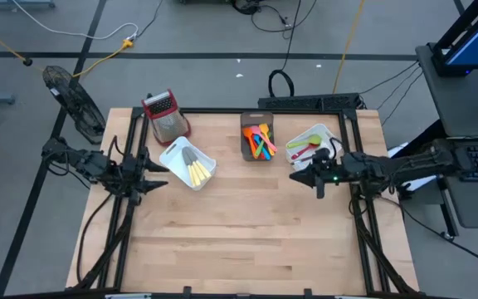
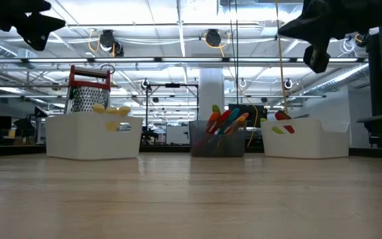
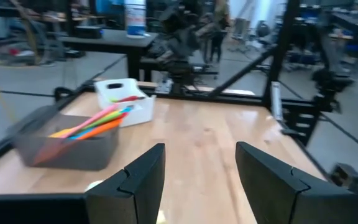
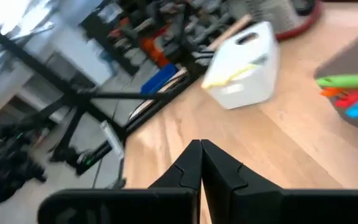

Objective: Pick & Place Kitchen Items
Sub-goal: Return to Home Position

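The kitchen items sit in three bins at the table's far side. Yellow-handled knives [image 1: 197, 172] lie in a white bin [image 1: 175, 152] at left. Colourful spoons and spatulas [image 1: 261, 141] lean in a dark grey bin [image 1: 247, 119] in the middle. Red, green and pink utensils [image 1: 305, 148] rest in a white bin [image 1: 322, 130] at right. My left gripper [image 1: 164, 174] hovers open above the table's left edge, beside the knife bin, holding nothing [image 3: 197, 186]. My right gripper [image 1: 295, 177] is shut and empty [image 4: 201, 162], raised just near of the right bin.
A red-topped metal box grater [image 1: 166, 115] stands at the far left, behind the knife bin. The bare wooden tabletop [image 1: 247, 232] stretches across the middle and near side. A black frame [image 1: 363, 224] runs along the table's edges.
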